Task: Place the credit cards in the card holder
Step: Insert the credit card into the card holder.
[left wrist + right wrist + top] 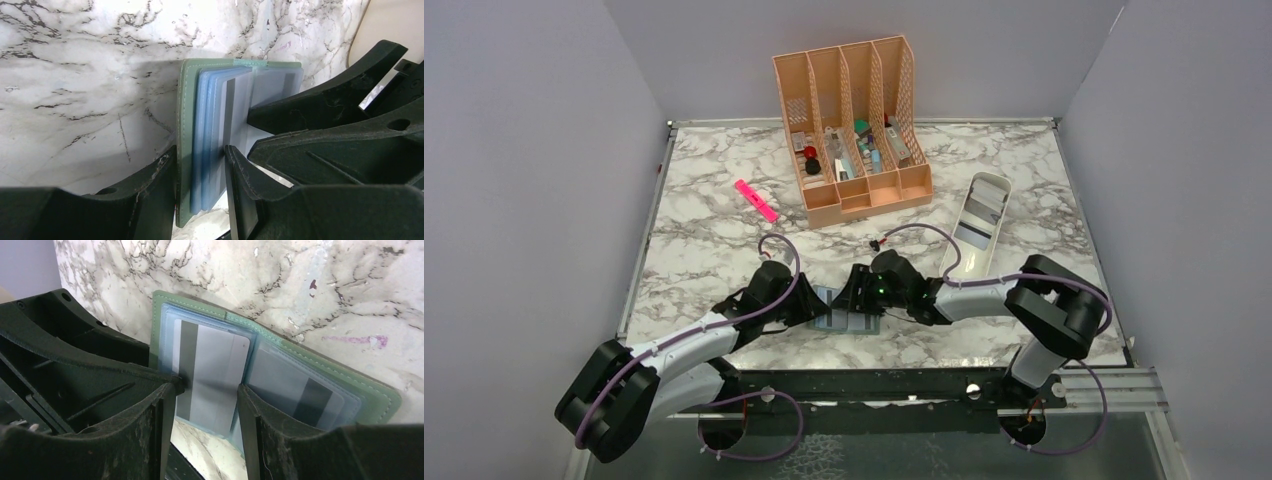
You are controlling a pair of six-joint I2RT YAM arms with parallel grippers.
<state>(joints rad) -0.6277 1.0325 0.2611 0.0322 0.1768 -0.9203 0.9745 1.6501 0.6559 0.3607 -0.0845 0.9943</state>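
Top view: card holder (839,322) lies open on the marble table (1044,200) at 6 o'clock, close to the near edge. The left gripper (812,308) meets it from 9 o'clock and the right gripper (856,298) from 3 o'clock. Finger gaps and cards cannot be made out from here. Peach organizer (854,130) at 12, white tray (980,215) at 2, pink highlighter (756,200) at 10.

Left wrist view: the gap is narrow. The fingers (160,195) pinch the green cover and its stack of blue pockets from both sides.

Right wrist view only: a grey credit card (215,365) with a dark stripe sits in the holder's left pocket. The right fingers straddle it with a narrow gap, one tip touching the stripe; cannot tell if they grip it. A second credit card (290,387) sits in the right pocket.
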